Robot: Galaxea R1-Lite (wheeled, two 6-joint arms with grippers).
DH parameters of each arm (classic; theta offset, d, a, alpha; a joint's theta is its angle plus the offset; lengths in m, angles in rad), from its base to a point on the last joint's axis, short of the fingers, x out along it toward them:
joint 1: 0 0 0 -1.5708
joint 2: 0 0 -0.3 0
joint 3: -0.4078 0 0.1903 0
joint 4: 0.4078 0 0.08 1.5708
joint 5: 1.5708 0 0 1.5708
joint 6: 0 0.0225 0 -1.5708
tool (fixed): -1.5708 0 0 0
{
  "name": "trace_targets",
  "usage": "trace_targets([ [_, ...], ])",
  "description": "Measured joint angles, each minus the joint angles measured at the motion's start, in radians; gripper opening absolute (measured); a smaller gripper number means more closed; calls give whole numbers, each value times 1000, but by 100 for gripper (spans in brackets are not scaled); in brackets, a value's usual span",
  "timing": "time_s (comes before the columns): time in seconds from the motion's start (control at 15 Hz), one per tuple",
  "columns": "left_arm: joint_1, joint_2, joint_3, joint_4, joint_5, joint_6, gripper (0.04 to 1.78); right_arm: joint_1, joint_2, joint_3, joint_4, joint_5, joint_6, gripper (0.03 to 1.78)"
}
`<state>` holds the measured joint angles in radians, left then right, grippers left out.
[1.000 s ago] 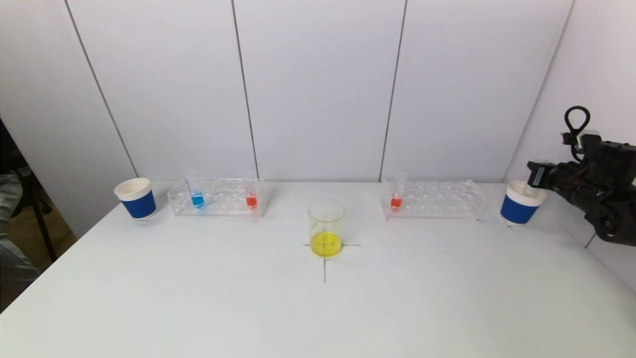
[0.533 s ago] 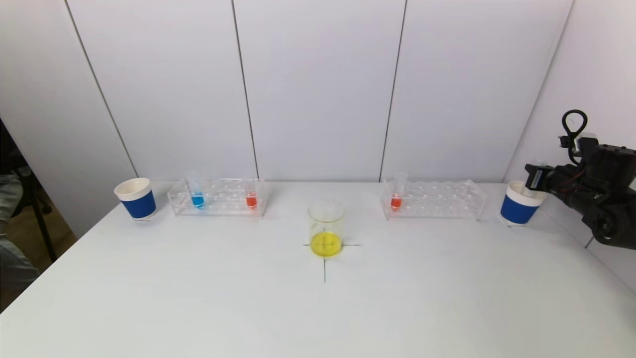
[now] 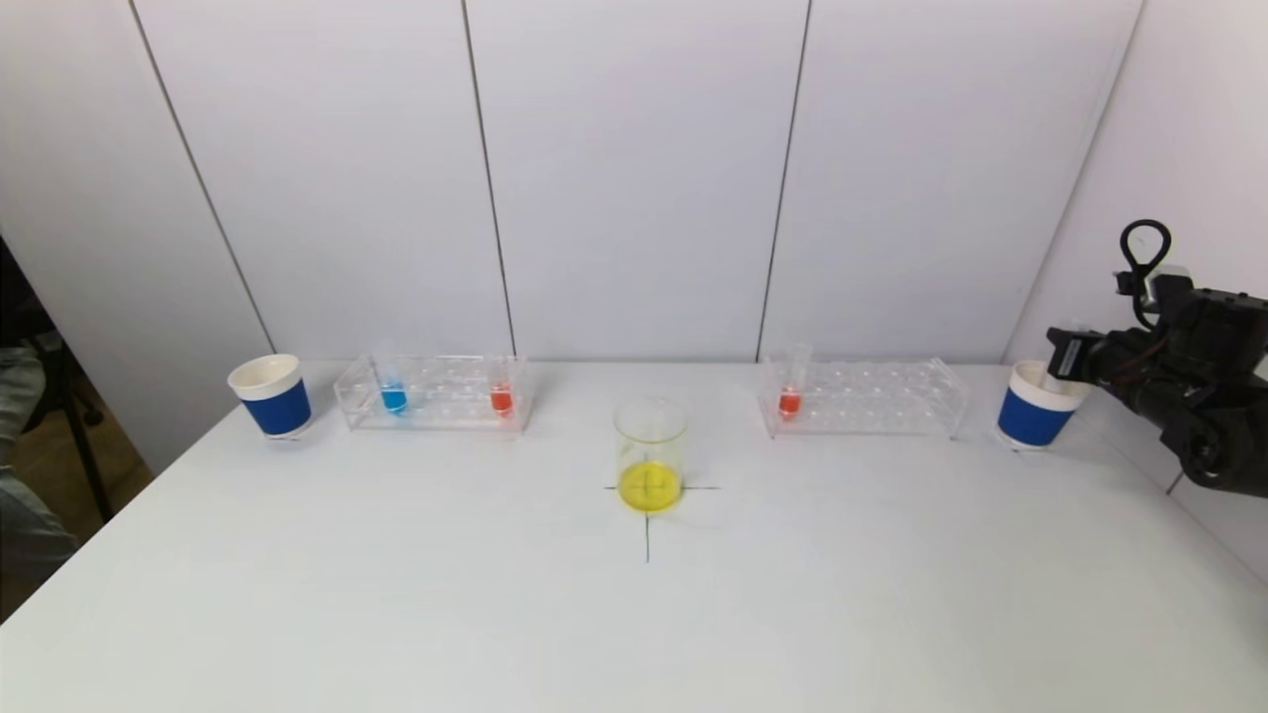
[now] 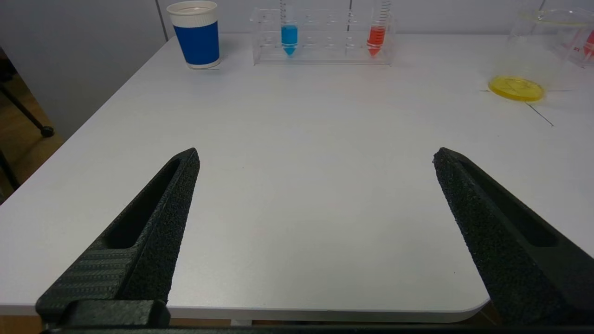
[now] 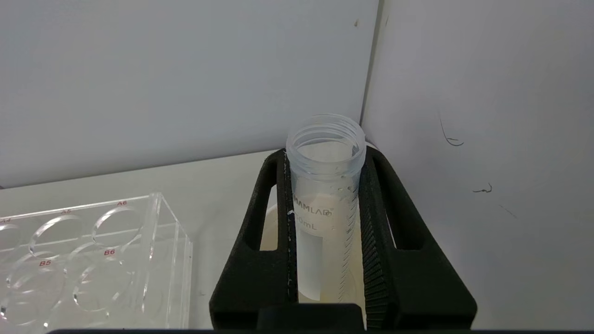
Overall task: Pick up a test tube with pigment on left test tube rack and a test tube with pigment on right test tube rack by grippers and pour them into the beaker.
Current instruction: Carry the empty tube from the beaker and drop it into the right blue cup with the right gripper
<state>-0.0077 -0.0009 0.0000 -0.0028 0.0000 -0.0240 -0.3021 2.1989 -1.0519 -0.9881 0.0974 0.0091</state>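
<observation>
in right pincer (image 5: 325, 222): clear, empty test tube (image 5: 325, 185)

We see a white table (image 3: 396, 594) with a smooth, matte top that fills the lower part of the head view. A thin black cross (image 3: 648, 515) is drawn on it near the middle. Behind the table stands a white panelled wall (image 3: 634, 178), divided by thin dark seams that run from top to bottom. On the right, a second white wall (image 3: 1199, 119) meets it in a corner. At the left edge, beyond the table, we see a brown floor (image 3: 40, 465) and a dark stand leg (image 3: 84, 446). The light is soft and even.
</observation>
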Motion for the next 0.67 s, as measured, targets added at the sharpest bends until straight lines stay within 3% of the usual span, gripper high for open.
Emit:
trace_targets([
  [0.4,0,0,0,0,0,0,176,1,1,7,-1,-2,1,48],
  [0.67,0,0,0,0,0,0,176,-2,1,6,-11,0,2,81],
])
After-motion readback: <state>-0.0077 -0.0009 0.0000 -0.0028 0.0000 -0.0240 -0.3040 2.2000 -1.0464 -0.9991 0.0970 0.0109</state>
